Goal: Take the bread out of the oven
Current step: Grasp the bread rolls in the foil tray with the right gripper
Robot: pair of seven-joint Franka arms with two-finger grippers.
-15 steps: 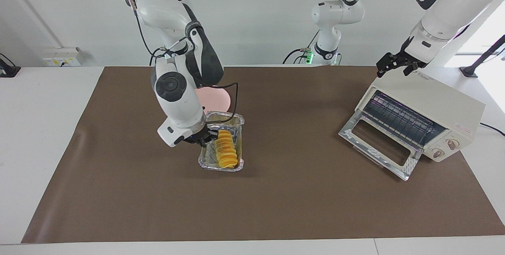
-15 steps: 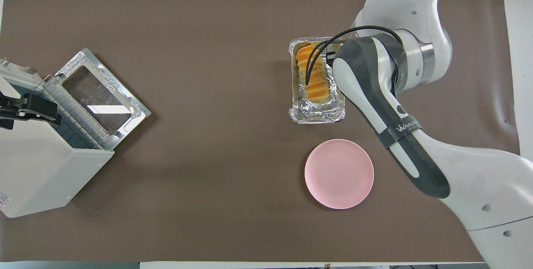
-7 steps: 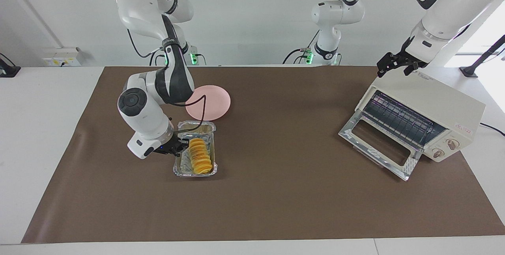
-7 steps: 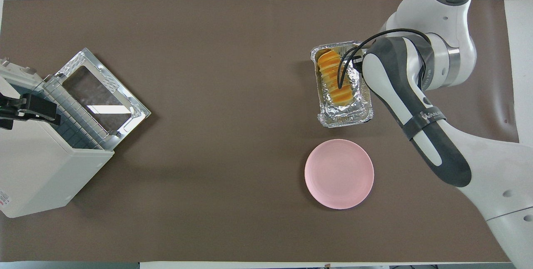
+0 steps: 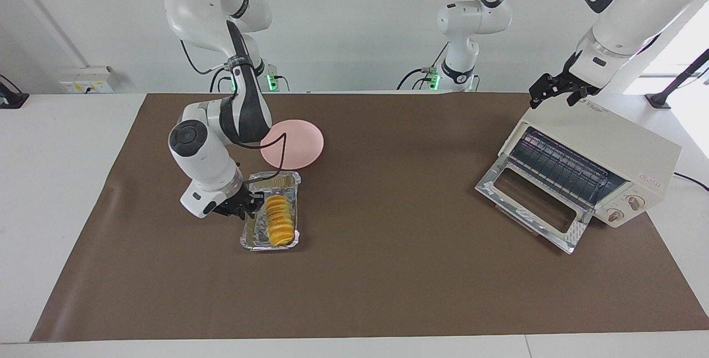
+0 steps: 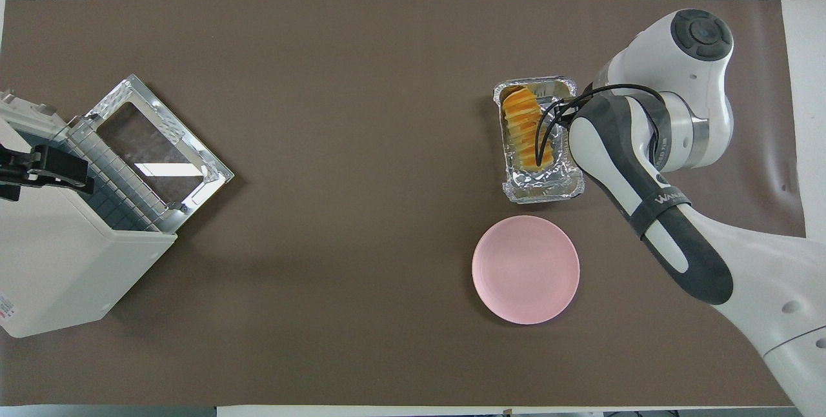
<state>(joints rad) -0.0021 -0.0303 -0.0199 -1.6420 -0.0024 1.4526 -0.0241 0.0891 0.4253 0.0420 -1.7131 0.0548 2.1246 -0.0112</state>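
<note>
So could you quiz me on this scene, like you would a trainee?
1. True or false: the bread lies in the foil tray.
2. Which thing lies nearer to the robots: the foil tray or the pink plate?
3. The oven door is: A) shut B) dropped open C) missing.

Key:
1. True; the right gripper is at the tray's rim.
2. The pink plate.
3. B; the left gripper waits over the oven's top.

We stood in a robotics lab. Two white arms (image 5: 471, 20) rose beside a brown mat (image 5: 388, 280) under bare walls.
</note>
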